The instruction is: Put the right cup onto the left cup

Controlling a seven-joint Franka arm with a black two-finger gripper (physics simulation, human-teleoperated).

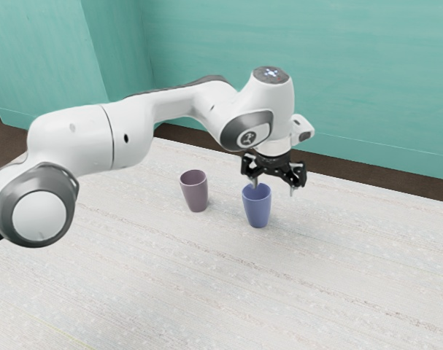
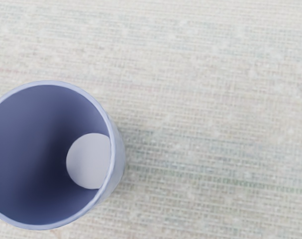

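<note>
The gripper [image 1: 274, 187] hovers with fingers apart, the upright blue cup [image 1: 257, 208] standing lower and off-centre toward the exterior view's left.

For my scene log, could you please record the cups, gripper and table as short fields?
blue cup: upright, empty
mauve cup: upright, apart from the blue cup
stacked: no
gripper: open, by the blue cup's rim
held: nothing
table: pale, streaked
wall: teal
</note>
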